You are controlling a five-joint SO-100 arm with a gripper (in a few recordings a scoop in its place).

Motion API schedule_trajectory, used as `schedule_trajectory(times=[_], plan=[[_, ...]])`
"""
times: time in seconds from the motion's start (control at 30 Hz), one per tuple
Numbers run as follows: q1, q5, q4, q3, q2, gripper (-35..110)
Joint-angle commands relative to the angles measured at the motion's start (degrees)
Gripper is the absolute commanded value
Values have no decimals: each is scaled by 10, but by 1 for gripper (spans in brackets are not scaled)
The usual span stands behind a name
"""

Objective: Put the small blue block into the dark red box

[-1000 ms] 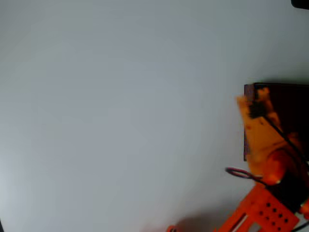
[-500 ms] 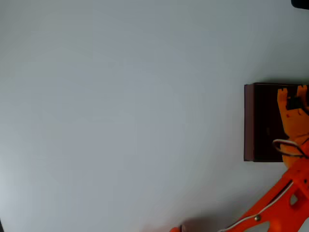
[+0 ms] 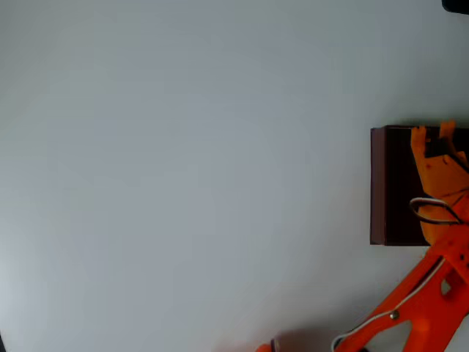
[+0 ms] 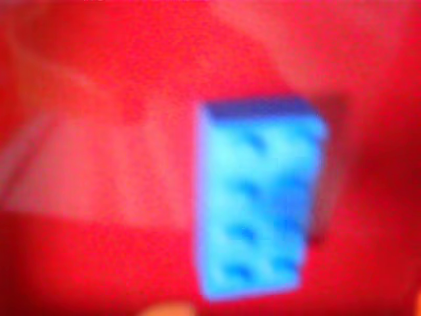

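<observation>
In the overhead view we see the dark red box (image 3: 388, 187) at the right edge of the pale grey table (image 3: 183, 183). Its maroon left wall and its near-black inside are visible, while its right part is cut off by the picture's edge. The orange arm (image 3: 418, 301) rises from the lower right corner, and the gripper (image 3: 434, 139) is over the inside of the box, close to its far wall. We see two orange finger tips with a dark gap between them, but how wide they stand we cannot tell, and we cannot tell either whether they have hold of anything.

In the wrist view, which is strongly blurred, the small blue block (image 4: 256, 201) lies on a red surface — the inside of the box as this camera renders it. The block stands long side upright in the picture, with rows of small round marks on its top face. A small orange patch shows at the bottom edge; it is too blurred for us to name it.
</observation>
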State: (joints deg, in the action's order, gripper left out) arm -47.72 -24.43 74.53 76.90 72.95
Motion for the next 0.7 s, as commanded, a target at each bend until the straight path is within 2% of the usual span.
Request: schedule_trajectory(times=[0.0, 0.2, 0.43, 0.67], plan=[[-9, 10, 13, 49, 91, 17], [63, 43, 24, 255, 413, 17], [306, 91, 62, 432, 740, 20], [532, 125, 80, 641, 1067, 11]])
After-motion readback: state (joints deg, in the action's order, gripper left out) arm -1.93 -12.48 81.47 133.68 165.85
